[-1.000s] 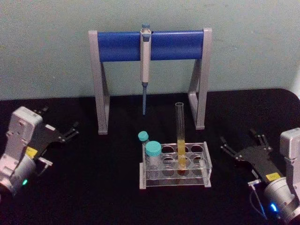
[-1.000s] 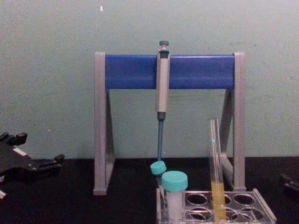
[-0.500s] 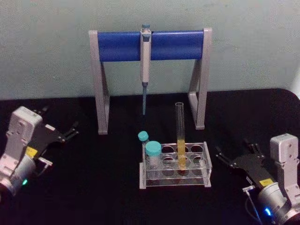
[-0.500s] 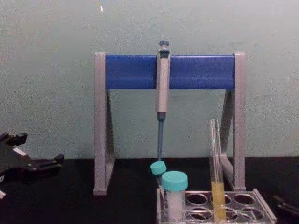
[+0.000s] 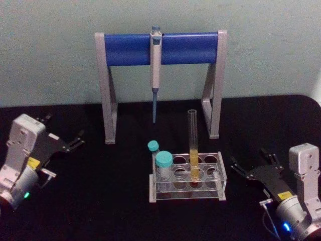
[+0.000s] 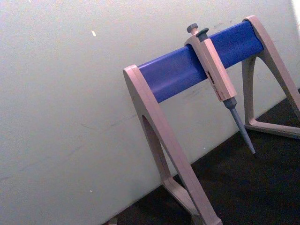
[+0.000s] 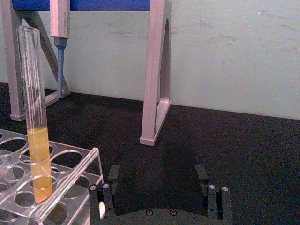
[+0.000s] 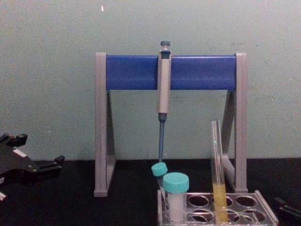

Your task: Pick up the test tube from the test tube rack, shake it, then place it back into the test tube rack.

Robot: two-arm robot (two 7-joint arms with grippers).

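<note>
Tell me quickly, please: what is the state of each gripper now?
Left gripper: open, empty, resting at the table's left side.
Right gripper: open, empty, just right of the test tube rack; the test tube stands in the rack.

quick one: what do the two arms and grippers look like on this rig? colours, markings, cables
Both match: light grey boxy wrist housings carrying black metal grippers with thin pronged fingers. The left gripper has a yellow label on its black body and a green light lower down. The right gripper has a yellow label, a blue light and a thin grey cable looping beside it.
</note>
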